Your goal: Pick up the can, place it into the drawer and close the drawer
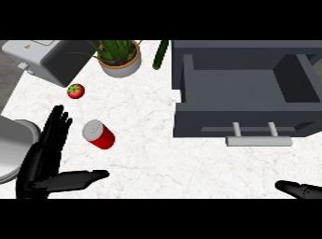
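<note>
The red can (pixel 99 134) stands upright on the white marbled counter (pixel 163 158), silver end facing up, well to the left of the open drawer (pixel 205 119). From where I stand it looks a small, stiff, light thing with smooth, rather slick sides, and being upright it may well tip if nudged. I'd take it across the middle of its red body, thumb on one side and fingers on the other, not by the ends. The left hand (pixel 43 163) is just beside it on the left, open, fingers straight and pointing away, thumb stretched out along the near side, not touching the can. The right hand (pixel 304 189) shows only at the right edge, open too, holding nothing. The drawer is a deep grey box with a pale bar handle (pixel 258 140) on its near face, and nothing shows inside it. Further off sit a tomato (pixel 76 91), a potted plant (pixel 118 58), a cucumber (pixel 161 54) and a grey toaster (pixel 43 58); a grey rounded vessel (pixel 5 149) juts in at the left edge.
</note>
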### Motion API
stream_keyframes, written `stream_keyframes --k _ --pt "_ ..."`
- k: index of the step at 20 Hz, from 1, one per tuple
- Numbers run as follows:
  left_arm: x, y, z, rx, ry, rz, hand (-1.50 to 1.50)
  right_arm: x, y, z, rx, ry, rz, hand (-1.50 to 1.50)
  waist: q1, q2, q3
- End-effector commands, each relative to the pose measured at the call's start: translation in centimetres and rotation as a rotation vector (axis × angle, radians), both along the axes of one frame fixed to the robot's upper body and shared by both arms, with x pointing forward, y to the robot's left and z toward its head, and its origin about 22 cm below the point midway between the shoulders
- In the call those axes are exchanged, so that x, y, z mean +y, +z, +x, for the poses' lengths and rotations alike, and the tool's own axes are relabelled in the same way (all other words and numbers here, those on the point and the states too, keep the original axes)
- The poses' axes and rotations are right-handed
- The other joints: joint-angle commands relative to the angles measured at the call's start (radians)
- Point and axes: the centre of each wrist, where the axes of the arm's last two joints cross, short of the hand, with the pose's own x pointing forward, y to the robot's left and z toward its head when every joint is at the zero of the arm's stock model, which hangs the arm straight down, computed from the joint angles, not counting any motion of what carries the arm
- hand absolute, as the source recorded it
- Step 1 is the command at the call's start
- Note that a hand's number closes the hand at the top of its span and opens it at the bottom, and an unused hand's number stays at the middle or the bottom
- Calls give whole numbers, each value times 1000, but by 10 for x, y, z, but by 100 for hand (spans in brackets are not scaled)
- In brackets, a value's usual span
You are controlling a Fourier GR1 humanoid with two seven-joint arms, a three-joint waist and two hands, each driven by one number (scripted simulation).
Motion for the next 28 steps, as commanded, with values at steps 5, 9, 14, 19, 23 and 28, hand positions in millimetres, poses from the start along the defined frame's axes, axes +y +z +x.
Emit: stream_keyframes --k 5,9,14,19,23,28 --pt "1 -57 14 35 49 13 -150 3 19 -9 -15 -7 2 -150 -2 0 0" --pt "8 -69 0 32 74 -2 -150 -10 15 -6 -1 -25 -18 -150 1 0 0" --pt "7 -90 6 51 84 20 -150 -6 28 0 2 -21 -18 -150 2 0 0" --pt "34 -118 19 80 115 9 -150 -20 24 -26 -3 -11 -24 -150 -4 0 0" --pt "23 -131 19 95 110 0 -150 -23 34 -26 2 -20 -28 -150 -2 0 0" --pt "30 -142 16 104 117 -18 -150 -14 15 -14 -1 -13 -13 -150 1 0 0"
